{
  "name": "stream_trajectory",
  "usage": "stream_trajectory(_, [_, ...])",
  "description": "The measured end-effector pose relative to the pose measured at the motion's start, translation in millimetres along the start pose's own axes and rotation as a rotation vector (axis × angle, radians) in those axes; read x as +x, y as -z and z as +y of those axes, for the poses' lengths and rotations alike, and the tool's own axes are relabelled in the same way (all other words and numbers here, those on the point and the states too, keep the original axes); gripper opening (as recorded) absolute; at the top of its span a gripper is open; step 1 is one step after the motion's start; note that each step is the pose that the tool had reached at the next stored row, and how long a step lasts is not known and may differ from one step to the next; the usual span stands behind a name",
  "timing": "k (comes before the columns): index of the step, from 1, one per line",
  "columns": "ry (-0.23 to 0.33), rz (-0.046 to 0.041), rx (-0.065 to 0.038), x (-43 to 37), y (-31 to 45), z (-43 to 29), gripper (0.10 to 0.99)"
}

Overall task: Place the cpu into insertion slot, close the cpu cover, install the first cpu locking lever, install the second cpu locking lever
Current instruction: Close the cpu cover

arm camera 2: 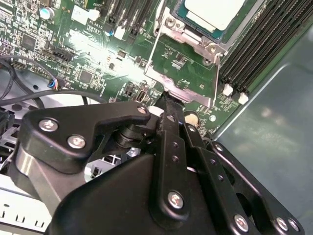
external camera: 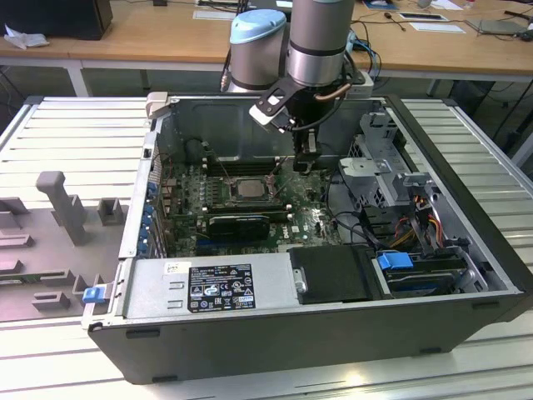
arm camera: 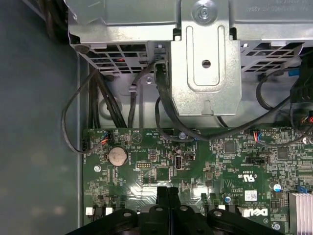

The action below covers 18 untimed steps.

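The silvery cpu (external camera: 248, 187) lies flat in the black-framed insertion slot (external camera: 226, 193) on the green board; the second wrist view shows the cpu (arm camera 2: 215, 11) seated there. The cpu cover (arm camera 2: 183, 90), a thin metal frame with a square window, stands raised off the slot, with green board showing through the window. My gripper (arm camera 2: 166, 98) is shut with nothing between its fingers, and its tips are at the cover's free edge. In the exterior view the gripper (external camera: 305, 164) hangs inside the case to the right of the slot. In the first wrist view the gripper (arm camera: 167, 192) has both fingers pressed together.
Long black memory slots (arm camera 2: 259, 44) flank the socket. A black expansion card (external camera: 240, 223) lies in front of it. A metal drive cage (arm camera: 205, 58) with black cables (arm camera: 166, 112) stands on the exterior view's right. The power supply (external camera: 208, 287) fills the case's near side.
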<state>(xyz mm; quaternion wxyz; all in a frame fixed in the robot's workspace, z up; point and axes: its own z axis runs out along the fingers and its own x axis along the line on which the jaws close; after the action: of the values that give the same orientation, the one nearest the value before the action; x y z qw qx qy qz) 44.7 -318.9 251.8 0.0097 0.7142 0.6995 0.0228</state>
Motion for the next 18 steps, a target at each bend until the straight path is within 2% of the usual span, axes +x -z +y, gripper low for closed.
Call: stream_trajectory(18, [0.000,-0.0001,0.000,-0.2,0.5,-10.9,0.106])
